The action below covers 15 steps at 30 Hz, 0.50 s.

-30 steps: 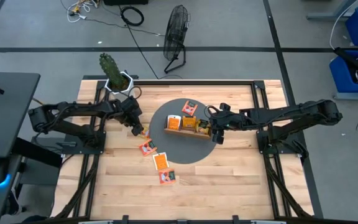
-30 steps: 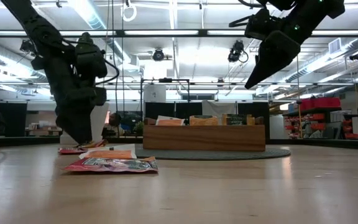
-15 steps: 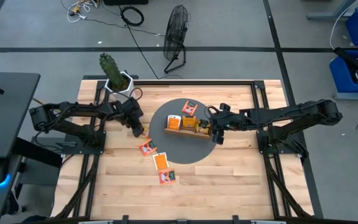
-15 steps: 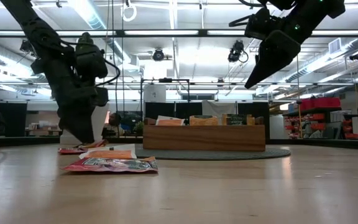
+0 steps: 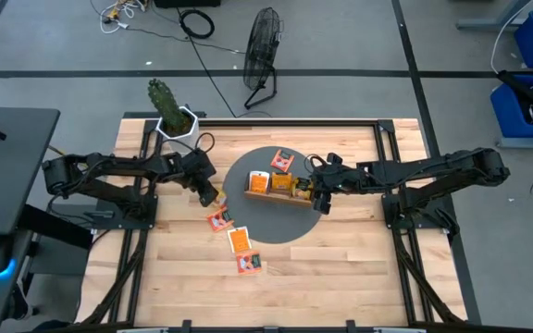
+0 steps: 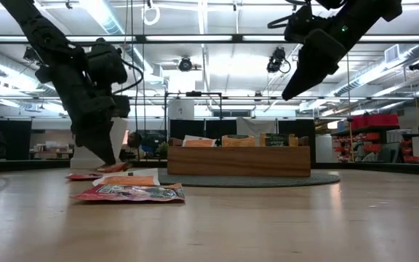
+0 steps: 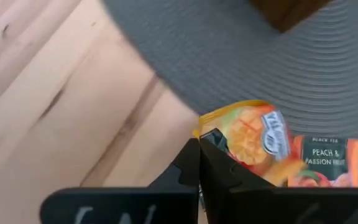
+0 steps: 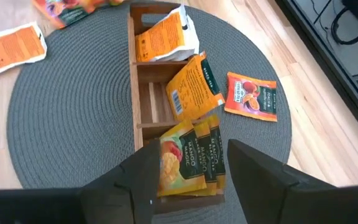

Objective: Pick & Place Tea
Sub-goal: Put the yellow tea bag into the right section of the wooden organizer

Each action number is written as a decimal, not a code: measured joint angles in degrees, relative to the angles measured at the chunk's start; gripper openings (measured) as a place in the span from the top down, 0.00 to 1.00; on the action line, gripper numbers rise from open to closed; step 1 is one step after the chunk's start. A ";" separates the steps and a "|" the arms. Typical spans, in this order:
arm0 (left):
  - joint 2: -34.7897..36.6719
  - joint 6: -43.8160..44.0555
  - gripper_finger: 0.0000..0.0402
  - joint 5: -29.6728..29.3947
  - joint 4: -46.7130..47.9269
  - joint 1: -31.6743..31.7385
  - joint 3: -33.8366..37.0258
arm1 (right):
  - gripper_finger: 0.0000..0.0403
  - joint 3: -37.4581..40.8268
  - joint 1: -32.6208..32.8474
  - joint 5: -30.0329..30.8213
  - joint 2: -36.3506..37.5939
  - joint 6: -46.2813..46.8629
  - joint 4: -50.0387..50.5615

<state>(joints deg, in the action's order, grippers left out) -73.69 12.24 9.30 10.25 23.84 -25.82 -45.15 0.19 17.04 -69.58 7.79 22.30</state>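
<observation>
High view: the left gripper (image 5: 213,196) sits low at the near-left edge of the round grey mat (image 5: 248,231), fingers pressed together on an orange tea sachet (image 5: 215,198); three more sachets (image 5: 239,240) trail away from it across the wooden table (image 5: 340,268) toward the front. The right gripper (image 5: 319,198) hangs over the right end of the wooden tray (image 5: 259,199) on the mat, fingers spread and holding nothing; sachets stand in the tray just beside it, and one lies flat on the mat beyond the tray. A potted cactus (image 5: 167,109) stands at the back-left corner, behind the left arm. Low view: the left gripper (image 6: 112,163) comes down to the tabletop, its tip at a sachet; another sachet (image 6: 131,191) lies nearer the camera. The right gripper (image 6: 291,91) is raised well above the tray (image 6: 238,160). Left wrist view: the fingers (image 7: 219,163) are closed, pinching the edge of a mango-printed sachet (image 7: 253,134), with a peach sachet (image 7: 322,158) touching it just beyond. Right wrist view: the spread fingers (image 8: 145,180) frame the tray (image 8: 143,99), whose compartments hold upright sachets (image 8: 194,84).
</observation>
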 joint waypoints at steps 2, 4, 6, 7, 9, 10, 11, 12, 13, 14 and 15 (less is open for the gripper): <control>1.96 -0.33 1.00 0.39 0.29 -0.66 -0.13 | 0.52 0.00 0.00 -0.01 0.00 0.90 -0.38; 4.16 -1.19 1.00 0.33 2.08 -1.47 -1.20 | 0.52 0.00 0.00 -0.13 0.00 1.62 -1.50; 6.40 -2.49 1.00 -1.24 4.52 -2.72 -2.82 | 0.52 0.00 -0.02 -1.15 0.00 1.75 -3.30; 7.29 -3.06 1.00 -2.01 5.99 -3.36 -3.87 | 0.52 0.00 -0.02 -2.21 0.00 1.63 -4.22; 9.03 -4.08 1.00 -3.57 8.65 -4.55 -6.05 | 0.52 0.00 -0.02 -4.10 0.00 1.06 -6.52; 9.71 -4.39 1.00 -4.60 10.02 -5.15 -7.27 | 0.52 0.00 0.00 -4.44 0.00 0.96 -7.81; 10.06 -5.03 1.00 -5.65 10.87 -5.75 -8.54 | 0.52 0.00 0.00 -4.62 0.00 0.99 -8.87; 10.32 -5.77 1.00 -6.35 11.68 -6.27 -9.67 | 0.52 0.00 0.00 -4.64 0.00 1.14 -9.92; 10.50 -6.84 1.00 -6.65 12.85 -6.74 -10.72 | 0.52 0.00 -0.02 -4.68 -0.02 1.25 -10.89; 10.51 -7.57 1.00 -6.75 13.66 -7.26 -11.85 | 0.52 0.00 -0.02 -4.66 -0.02 1.23 -11.85; 10.43 -8.38 1.00 -6.83 14.20 -7.72 -13.08 | 0.52 0.00 -0.04 -4.67 -0.02 1.17 -12.74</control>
<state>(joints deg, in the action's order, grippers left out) -63.26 3.85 2.47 24.45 16.11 -38.90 -45.15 0.15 12.36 -69.60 8.96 9.56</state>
